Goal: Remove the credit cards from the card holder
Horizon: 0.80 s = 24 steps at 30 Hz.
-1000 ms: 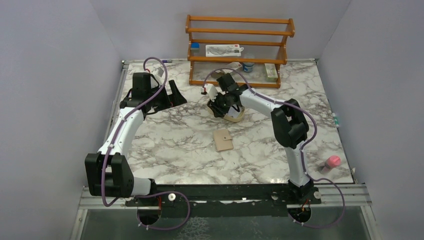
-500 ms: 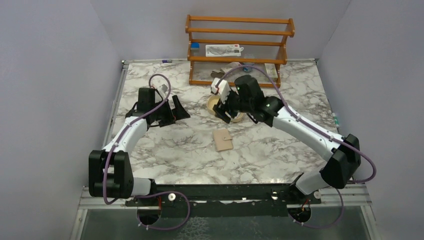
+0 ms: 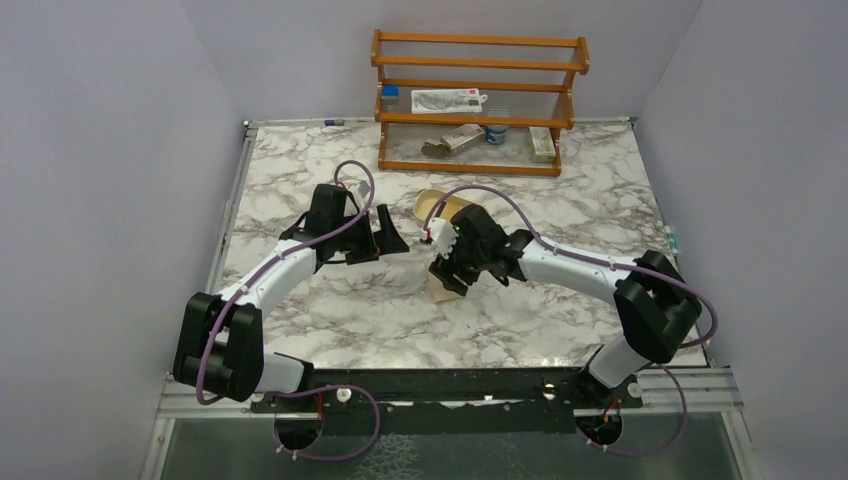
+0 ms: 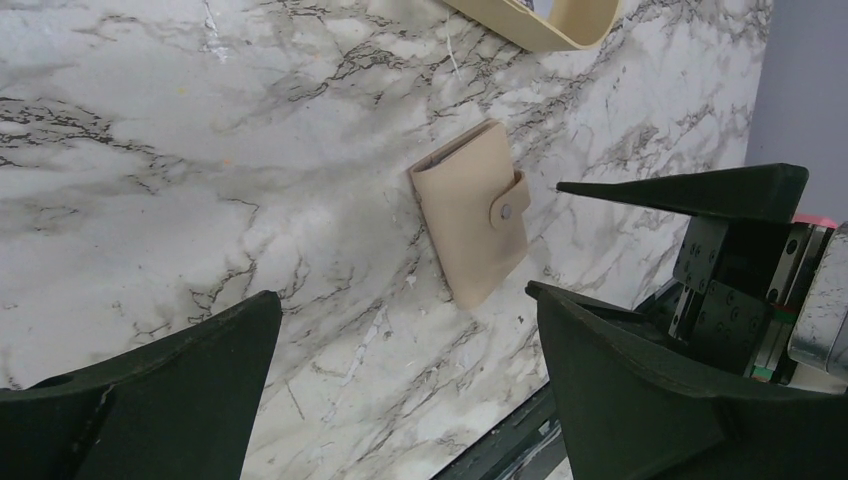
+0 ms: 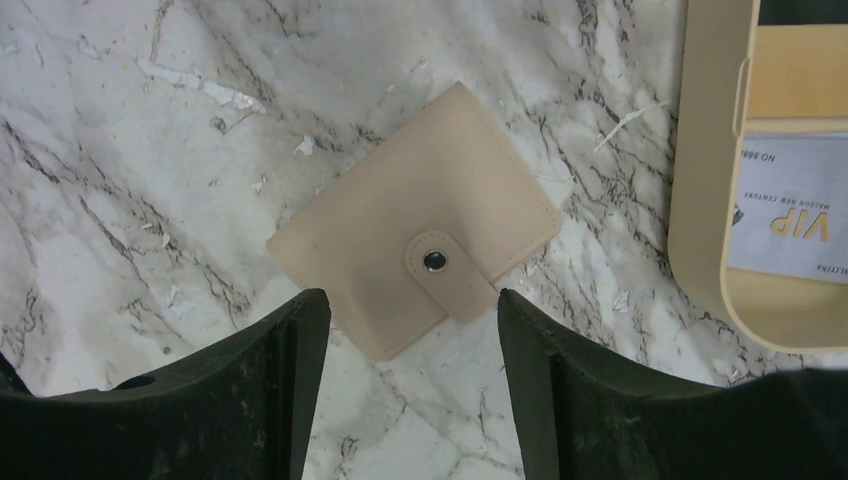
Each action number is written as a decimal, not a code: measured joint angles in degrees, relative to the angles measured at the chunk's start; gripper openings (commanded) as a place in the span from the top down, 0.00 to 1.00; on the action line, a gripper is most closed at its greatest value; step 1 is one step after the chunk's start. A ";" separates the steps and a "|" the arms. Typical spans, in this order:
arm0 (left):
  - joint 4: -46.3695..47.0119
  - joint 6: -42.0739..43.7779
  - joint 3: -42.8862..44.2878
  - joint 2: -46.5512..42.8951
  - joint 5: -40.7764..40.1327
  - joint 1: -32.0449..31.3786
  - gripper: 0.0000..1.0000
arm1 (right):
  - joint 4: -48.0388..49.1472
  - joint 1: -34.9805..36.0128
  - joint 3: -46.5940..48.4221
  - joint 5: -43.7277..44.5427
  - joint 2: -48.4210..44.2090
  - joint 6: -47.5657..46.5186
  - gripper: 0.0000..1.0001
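Observation:
The card holder (image 3: 446, 291) is a tan bifold that lies snapped shut on the marble, also seen in the left wrist view (image 4: 470, 225) and the right wrist view (image 5: 415, 220). My right gripper (image 3: 448, 270) hovers right over it, open, its fingertips (image 5: 315, 300) straddling the holder's near corner with nothing between them. My left gripper (image 3: 383, 245) stands wide open and empty a little to the holder's left. A whitish credit card printed "VIP" (image 5: 790, 215) lies in the tan tray (image 5: 705, 200), with a yellow-orange card (image 5: 800, 75) beside it.
The oval tan tray (image 3: 428, 203) sits just behind the card holder. A wooden rack (image 3: 480, 100) at the back holds packets and a small jar. Grey walls close in the table's left, right and back edges.
My right gripper left the tray, came toward the near side over the card holder, and its jaws spread wider. My left arm swung right toward the middle, jaws still wide.

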 measured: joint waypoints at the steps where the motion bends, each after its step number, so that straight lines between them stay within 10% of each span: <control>1: 0.15 -0.22 0.00 0.00 -0.26 -0.28 0.01 | 0.94 0.00 0.00 0.13 0.24 -0.02 0.32; 15: 0.96 -1.09 -0.28 0.00 -1.95 -0.90 0.01 | 4.90 0.00 0.11 3.58 5.95 -1.99 0.32; 24: 0.98 -1.05 -0.28 0.00 -2.43 -0.90 0.01 | 5.88 -0.02 0.24 2.75 7.23 0.15 0.57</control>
